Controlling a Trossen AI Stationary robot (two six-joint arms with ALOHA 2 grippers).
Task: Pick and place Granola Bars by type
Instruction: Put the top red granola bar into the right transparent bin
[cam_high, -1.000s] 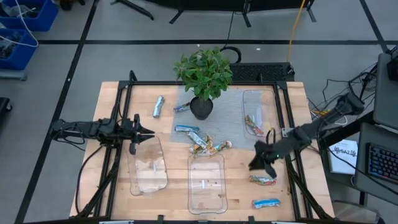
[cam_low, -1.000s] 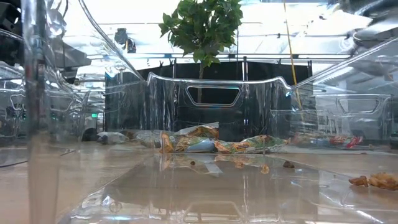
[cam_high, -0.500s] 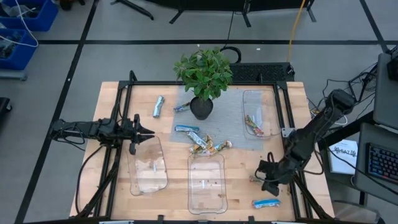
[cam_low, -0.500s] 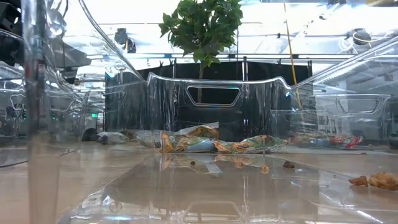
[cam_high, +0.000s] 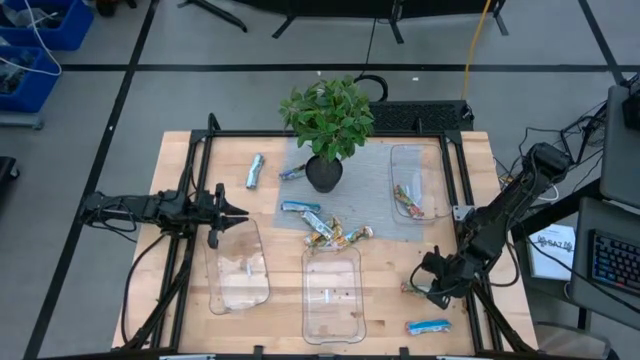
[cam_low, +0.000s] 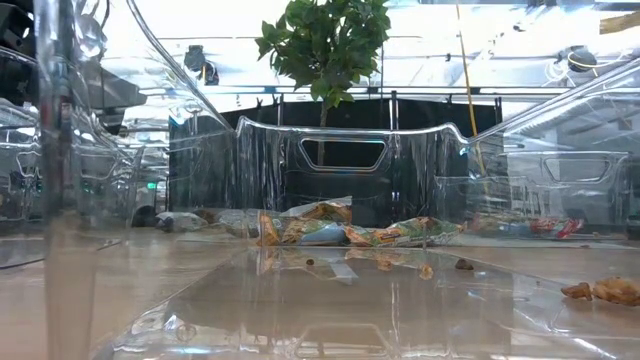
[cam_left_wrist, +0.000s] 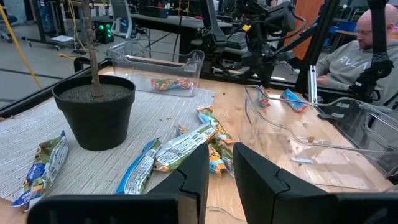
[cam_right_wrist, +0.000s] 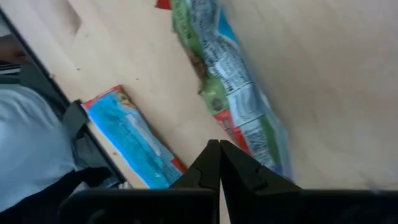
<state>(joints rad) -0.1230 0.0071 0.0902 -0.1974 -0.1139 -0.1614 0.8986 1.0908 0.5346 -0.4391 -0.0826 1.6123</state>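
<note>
Several granola bars (cam_high: 330, 232) lie heaped on the mat in front of the plant pot, also seen as bars (cam_left_wrist: 180, 149) and bars (cam_low: 340, 233). A silver bar (cam_high: 255, 170) and a blue bar (cam_high: 292, 172) lie farther back. A red-and-green bar (cam_high: 412, 288) and a blue bar (cam_high: 428, 326) lie near the table's right near corner. My right gripper (cam_high: 432, 286) is shut and hovers low over the red-and-green bar (cam_right_wrist: 230, 93), beside the blue bar (cam_right_wrist: 130, 144). My left gripper (cam_high: 226, 212) waits open at the left, its fingers facing the heap. My right gripper (cam_right_wrist: 219, 149) points down with its shut fingertips at one end (cam_right_wrist: 245, 134) of the red-and-green bar, which lies flat on the table. I cannot tell whether they touch the wrapper.
Clear trays stand at the near left (cam_high: 238, 268), the near middle (cam_high: 333, 295) and the far right (cam_high: 425, 165), the last holding a bar (cam_high: 407, 200). A potted plant (cam_high: 324, 172) stands on a grey mat. A person (cam_left_wrist: 360, 56) sits beyond the table's right side.
My right gripper has moved toward the table's near edge and down, from beside the near end of the far-right tray to just over the red-and-green bar. Most of the move came in the first half second. The left arm has kept still.
</note>
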